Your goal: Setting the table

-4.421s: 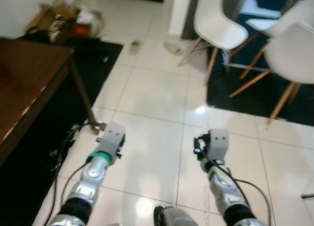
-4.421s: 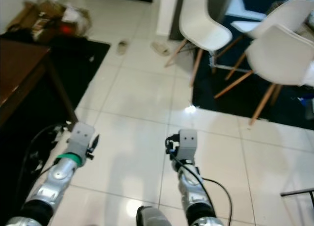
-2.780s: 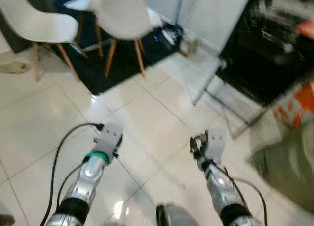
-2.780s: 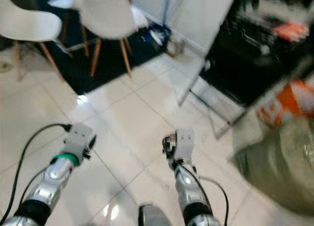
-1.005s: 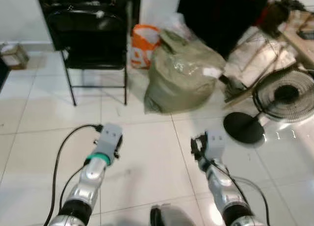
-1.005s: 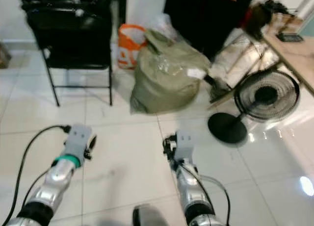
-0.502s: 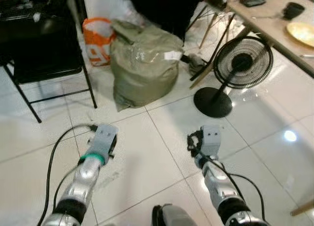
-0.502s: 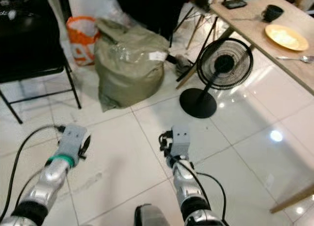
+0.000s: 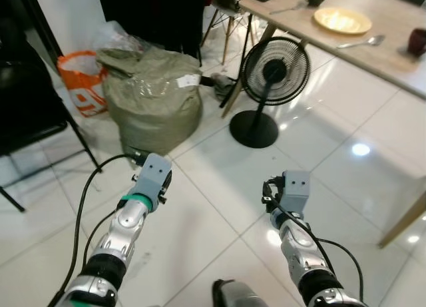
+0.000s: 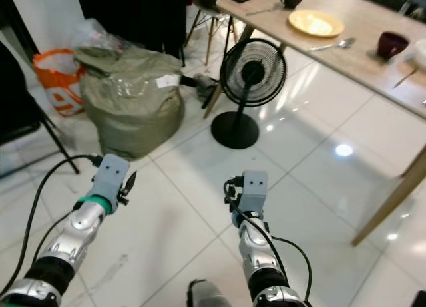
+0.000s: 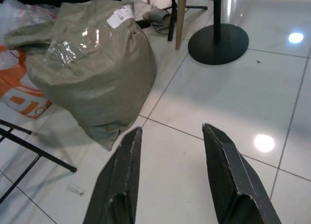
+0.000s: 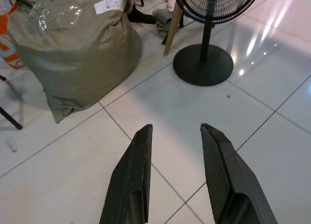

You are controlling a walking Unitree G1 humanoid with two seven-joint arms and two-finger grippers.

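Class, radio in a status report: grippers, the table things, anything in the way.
Left gripper and right gripper open, empty, over floor. Plate, spoon, mugs on table ahead right. Fan stands between, sack off to the left.

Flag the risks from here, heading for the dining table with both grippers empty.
1. The standing fan sits on the floor right at the table edge, between the robot and it; its round base is a trip or knock hazard.
2. The stuffed green sack crowds the left side, so the path looks narrow.
3. The plate, spoon and dark cup lie near the table's near edge; an arriving arm could sweep them off.
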